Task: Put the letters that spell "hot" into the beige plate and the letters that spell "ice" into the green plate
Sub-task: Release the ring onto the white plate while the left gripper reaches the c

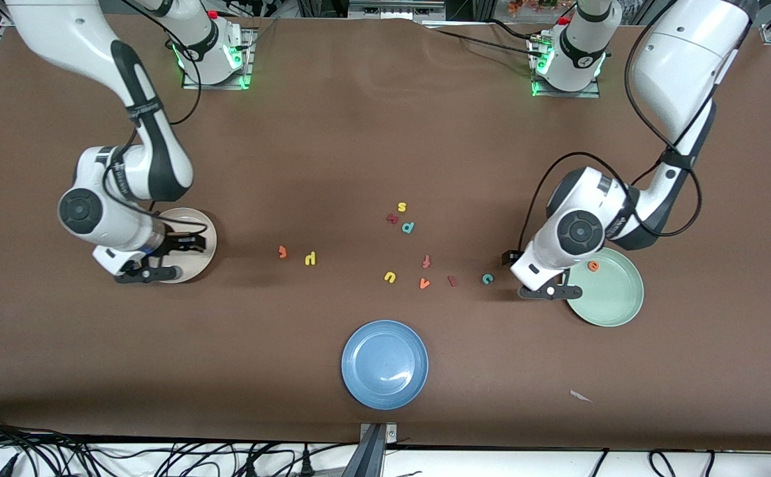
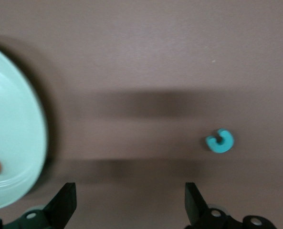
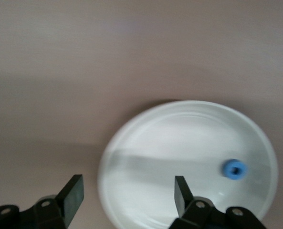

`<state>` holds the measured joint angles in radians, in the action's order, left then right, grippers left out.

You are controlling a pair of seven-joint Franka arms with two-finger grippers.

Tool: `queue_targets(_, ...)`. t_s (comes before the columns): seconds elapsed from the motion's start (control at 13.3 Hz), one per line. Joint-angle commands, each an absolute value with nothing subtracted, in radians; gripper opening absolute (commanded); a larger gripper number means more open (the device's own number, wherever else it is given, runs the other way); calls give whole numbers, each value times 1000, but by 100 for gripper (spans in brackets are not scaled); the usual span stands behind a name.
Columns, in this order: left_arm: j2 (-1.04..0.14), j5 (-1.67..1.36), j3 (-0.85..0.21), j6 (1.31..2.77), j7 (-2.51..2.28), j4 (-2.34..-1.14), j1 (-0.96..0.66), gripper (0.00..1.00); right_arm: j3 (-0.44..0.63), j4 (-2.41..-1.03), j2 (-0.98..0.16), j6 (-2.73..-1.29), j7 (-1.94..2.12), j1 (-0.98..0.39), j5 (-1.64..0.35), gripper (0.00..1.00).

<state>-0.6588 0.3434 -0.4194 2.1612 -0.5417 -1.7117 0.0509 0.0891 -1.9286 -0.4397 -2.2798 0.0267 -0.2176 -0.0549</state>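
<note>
My right gripper (image 1: 167,258) hangs open over the beige plate (image 1: 197,265), holding nothing. In the right wrist view the blue o (image 3: 234,169) lies in that plate (image 3: 179,138), apart from the gripper (image 3: 127,195). The orange t (image 1: 282,251) and yellow h (image 1: 310,258) lie on the table between that plate and the middle. My left gripper (image 1: 531,275) is open and empty beside the green plate (image 1: 614,298), which holds the orange e (image 1: 593,266). The teal c (image 1: 487,278) and dark red i (image 1: 452,281) lie beside it toward the middle. The left wrist view shows the c (image 2: 220,141), the green plate (image 2: 12,133) and the gripper (image 2: 129,205).
A blue plate (image 1: 384,364) sits near the table's front edge. Other letters are scattered mid-table: yellow u (image 1: 390,277), orange v (image 1: 424,283), red f (image 1: 426,262), teal p (image 1: 408,227), yellow s (image 1: 401,207). A paper scrap (image 1: 581,396) lies near the front edge.
</note>
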Motion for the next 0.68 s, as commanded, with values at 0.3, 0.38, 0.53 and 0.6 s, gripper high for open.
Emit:
queue_targets(0.3, -710, 325, -413, 2261, -644, -1709, 6, 100, -46, -1911, -497, -2383, -43, -256, -71, 86)
queue_targets(0.38, -724, 328, -413, 2263, -675, -1707, -1, 100, -46, -1911, -511, -2397, -60, -279, -71, 86)
queue_targets(0.53, -747, 325, -411, 2276, -742, -1668, -35, 100, -46, -1911, -535, -2450, -97, -308, -69, 86)
queue_targets(0.6, -759, 324, -411, 2276, -753, -1652, -38, 100, -46, -1911, -541, -2457, -101, -313, -71, 85)
